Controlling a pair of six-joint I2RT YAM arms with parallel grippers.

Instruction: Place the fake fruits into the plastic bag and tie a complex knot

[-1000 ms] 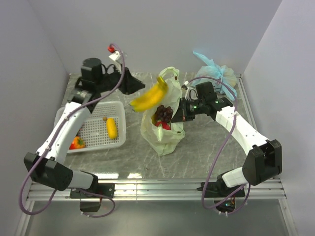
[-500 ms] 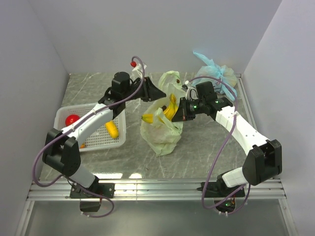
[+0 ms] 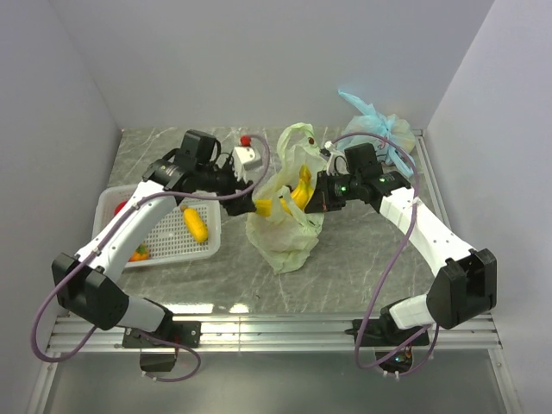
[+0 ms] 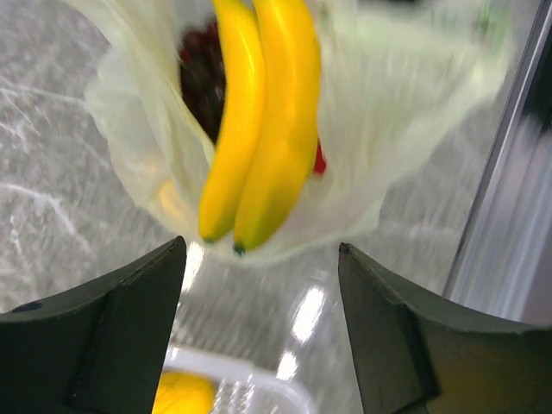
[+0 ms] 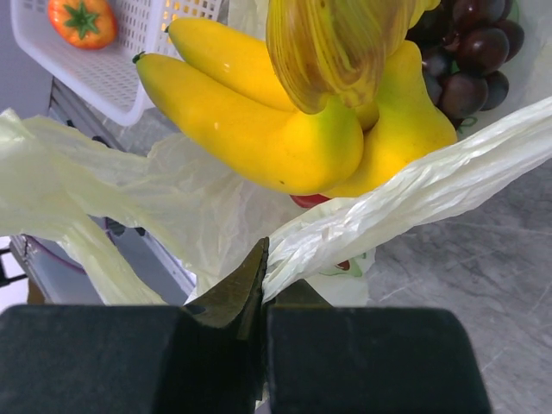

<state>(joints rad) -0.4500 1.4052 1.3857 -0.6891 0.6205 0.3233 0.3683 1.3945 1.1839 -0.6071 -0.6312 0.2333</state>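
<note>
From above, the plastic bag [image 3: 286, 235] stands near the middle of the table [image 3: 371, 263], its mouth up, with the bananas [image 3: 296, 191] half in it. Their long axis leans out of the mouth toward the robot's left, tips low and pointing at the left pincer [image 3: 250, 197], which hangs just beside those tips. The right pincer [image 3: 314, 197] meets the bag's rim from the other side. A white basket [image 3: 164, 237], well to the left of the bag, holds a yellow piece [image 3: 197, 224], a red apple [image 3: 121, 208] and an orange fruit [image 3: 135, 253]; a tied blue bag [image 3: 379, 129] lies at the far right. In the left wrist view the pincer's jaws stand wide apart and hold nothing. The banana tips hang just ahead of the gap, with dark grapes [image 4: 203, 69] and a red piece [image 4: 319, 160] behind them inside the bag. In the right wrist view the jaws are pressed together on a fold of the bag's rim, pulling the mouth open, and the bananas rest across that opening. As I judge it, the left arm is the nearer to both the banana tips and the basket, so the next reach falls to it, either forward along the bananas' axis to push them down or back to the left for the fruit in the basket, while the right holds the bag open.
</note>
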